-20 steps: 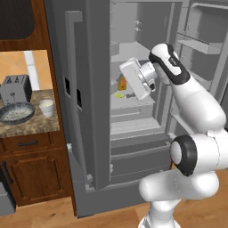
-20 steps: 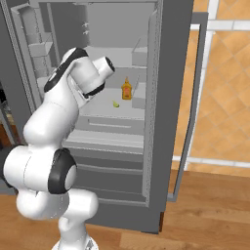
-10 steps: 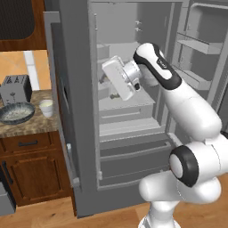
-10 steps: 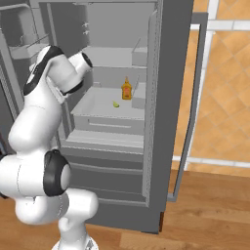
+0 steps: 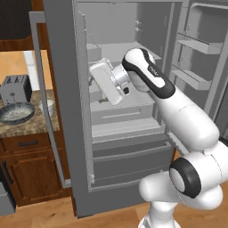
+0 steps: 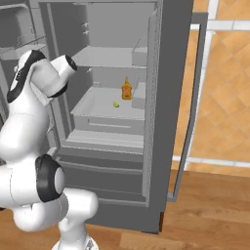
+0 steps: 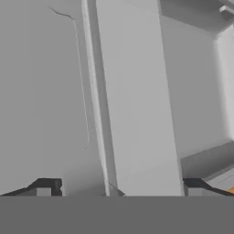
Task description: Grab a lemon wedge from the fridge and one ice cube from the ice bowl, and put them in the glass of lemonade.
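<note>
Swinging left since the earlier frame, my gripper (image 7: 119, 189) faced the fridge (image 5: 67, 111) door, jaws wide and empty; the wedge (image 6: 116, 104) lay untouched beside a bottle (image 6: 126, 90)

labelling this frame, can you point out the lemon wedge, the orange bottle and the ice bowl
lemon wedge (image 6: 116, 104), right base view, middle of the slice
orange bottle (image 6: 126, 91), right base view, its body
ice bowl (image 5: 17, 113), left base view, its whitish inside

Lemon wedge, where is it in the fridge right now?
In the right base view, the lemon wedge lies on the middle shelf of the open fridge, just left of and below the orange bottle.
</note>
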Controlling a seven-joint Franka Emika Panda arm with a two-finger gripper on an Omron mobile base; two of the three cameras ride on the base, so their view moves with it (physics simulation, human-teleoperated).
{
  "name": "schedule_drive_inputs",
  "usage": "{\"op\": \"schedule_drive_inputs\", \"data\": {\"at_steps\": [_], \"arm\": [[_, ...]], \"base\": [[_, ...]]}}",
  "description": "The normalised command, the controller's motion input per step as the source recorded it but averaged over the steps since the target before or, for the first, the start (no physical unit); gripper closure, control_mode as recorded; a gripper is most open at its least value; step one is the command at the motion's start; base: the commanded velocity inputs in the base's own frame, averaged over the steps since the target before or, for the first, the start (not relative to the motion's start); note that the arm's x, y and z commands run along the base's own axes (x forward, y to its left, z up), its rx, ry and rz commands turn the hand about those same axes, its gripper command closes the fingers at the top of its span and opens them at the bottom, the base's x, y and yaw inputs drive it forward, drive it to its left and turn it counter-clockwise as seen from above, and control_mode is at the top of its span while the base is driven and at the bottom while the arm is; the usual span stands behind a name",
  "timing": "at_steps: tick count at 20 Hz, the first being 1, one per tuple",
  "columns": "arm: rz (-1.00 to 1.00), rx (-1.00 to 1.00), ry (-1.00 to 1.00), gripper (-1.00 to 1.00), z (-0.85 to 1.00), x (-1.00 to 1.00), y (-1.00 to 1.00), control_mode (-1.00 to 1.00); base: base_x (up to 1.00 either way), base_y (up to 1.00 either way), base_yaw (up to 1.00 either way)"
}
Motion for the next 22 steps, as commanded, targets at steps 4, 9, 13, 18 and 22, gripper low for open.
{"op": "schedule_drive_inputs", "data": {"at_steps": [4,9,13,18,22], "arm": [[-0.01,0.02,-0.06,-1.0,0.01,-0.41,0.15,-1.0],[-0.02,0.09,-0.37,-1.0,0.09,-0.97,-0.61,-1.0],[0.0,0.07,-0.31,-1.0,0.34,-0.96,-0.55,-1.0],[0.0,-0.27,-0.42,-1.0,0.54,-0.74,-0.56,-1.0],[0.03,-0.58,-0.16,-1.0,0.83,-0.39,-0.44,-1.0]], "base": [[0.0,0.0,0.0],[0.0,0.0,0.0],[0.0,0.0,0.0],[0.0,0.0,0.0],[0.0,0.0,0.0]]}}
